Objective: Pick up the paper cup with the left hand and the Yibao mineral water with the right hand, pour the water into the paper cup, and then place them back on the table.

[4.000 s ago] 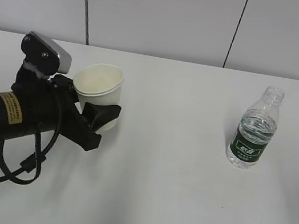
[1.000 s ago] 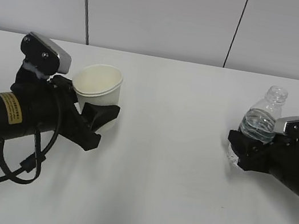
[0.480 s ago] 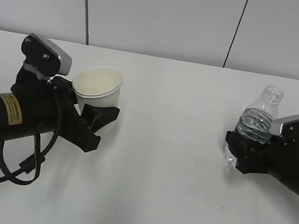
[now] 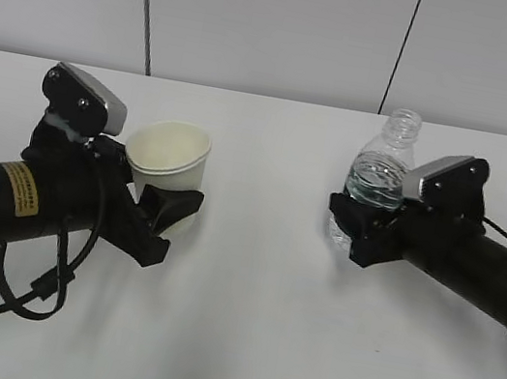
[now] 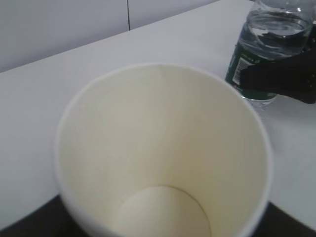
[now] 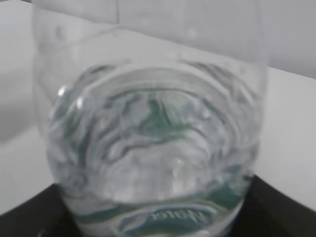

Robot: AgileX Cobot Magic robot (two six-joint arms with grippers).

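The cream-white paper cup [image 4: 170,167] is held by my left gripper [image 4: 169,209], a black arm with a yellow sticker, at the left of the table. It fills the left wrist view [image 5: 163,158], open and empty inside. My right gripper [image 4: 361,230] is shut on the Yibao mineral water bottle [image 4: 374,179], which stands upright, uncapped, held just right of the middle, about a cup's width right of the cup. The bottle fills the right wrist view [image 6: 148,133] and shows at the top right of the left wrist view [image 5: 264,54].
The white table [image 4: 247,336] spreads wide under both arms. A grey panelled wall [image 4: 282,28] runs along the back. A black cable [image 4: 29,292] loops on the table under the left arm.
My right gripper closed on the bottle, lifted it and carried it left towards the cup. My left gripper with the cup stayed almost in place.
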